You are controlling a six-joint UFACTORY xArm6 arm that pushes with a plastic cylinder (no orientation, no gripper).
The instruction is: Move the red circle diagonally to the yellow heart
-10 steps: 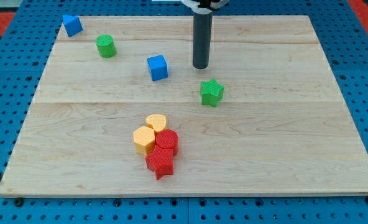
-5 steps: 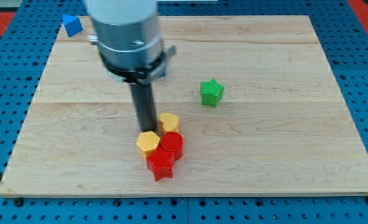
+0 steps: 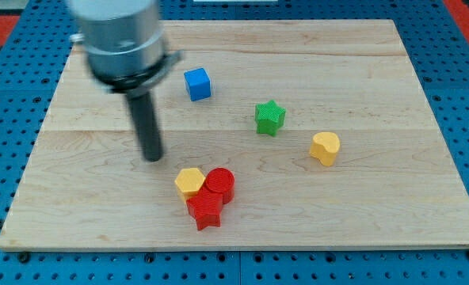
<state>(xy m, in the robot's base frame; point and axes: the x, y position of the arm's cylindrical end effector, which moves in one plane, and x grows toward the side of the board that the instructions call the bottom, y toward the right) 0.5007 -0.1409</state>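
My tool is a bare rod with nothing clamped; my tip (image 3: 152,157) rests at ten o'clock of the red round block (image 3: 219,184), apart, not suiting a diagonal shove toward the yellow heart-shaped block (image 3: 326,148).

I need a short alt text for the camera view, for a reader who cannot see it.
My tip rests on a wooden board, up-left of a cluster: yellow hexagon, red circle, red star. The yellow heart lies apart at the view's right, past a green star and blue cube.
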